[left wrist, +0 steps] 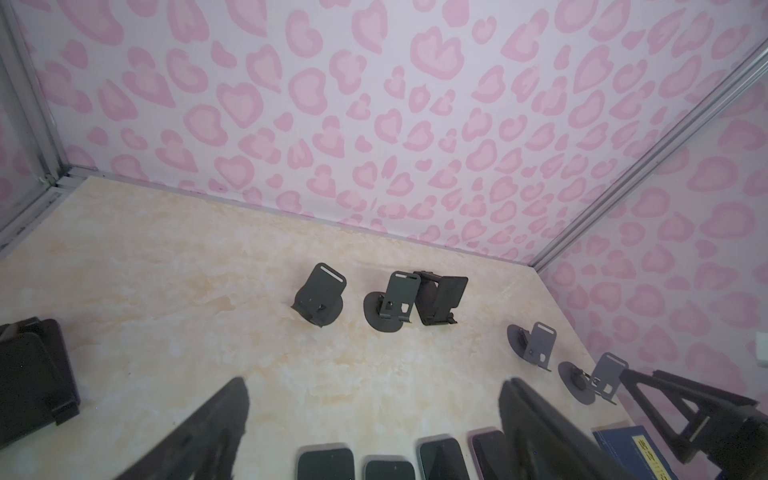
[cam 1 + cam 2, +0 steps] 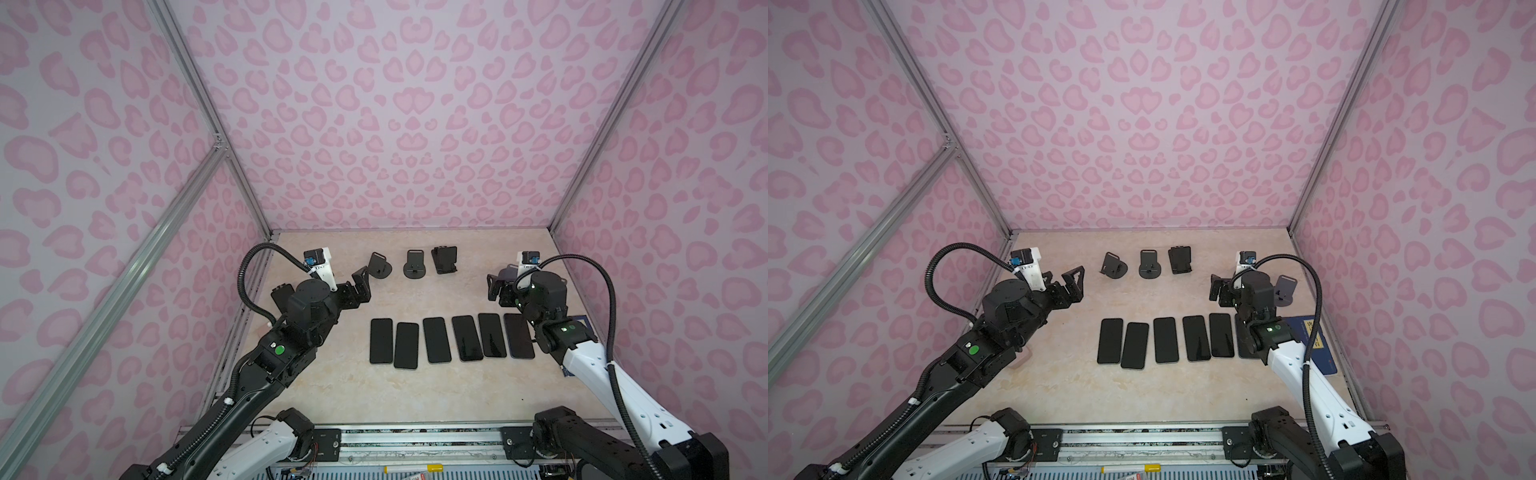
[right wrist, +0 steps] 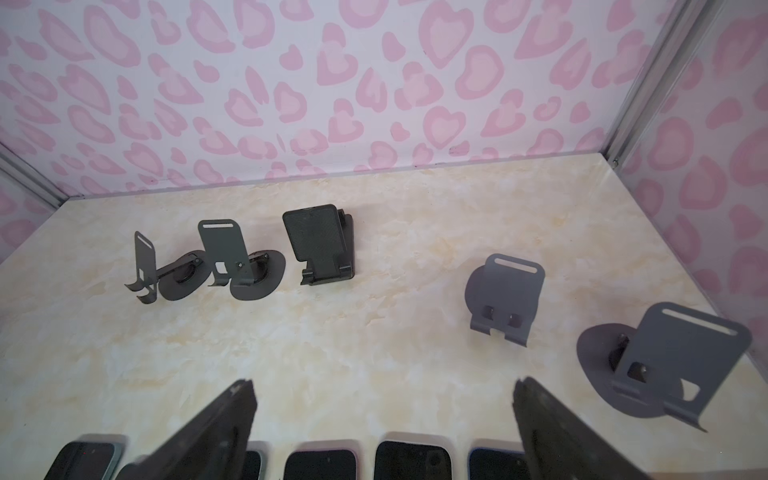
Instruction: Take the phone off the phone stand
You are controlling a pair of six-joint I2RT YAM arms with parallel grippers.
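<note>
Table (image 2: 415, 395) first: six phones (image 2: 436, 340) lie flat in a row, and every stand (image 3: 505, 299) I can see is empty. Left gripper (image 1: 374, 395) and right gripper (image 3: 384, 386) gape wide, holding nothing. I'd check each stand before retreating. Blue book (image 2: 1308, 340) carries yellow writing, too small to read.

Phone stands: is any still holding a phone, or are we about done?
Looks nearly done. Six phones lie flat in a row on the table; the five stands seen from the right wrist are all empty. In hand: nothing, left gripper and right gripper both open. Left: at most a check of the dark object beside the left arm.
</note>
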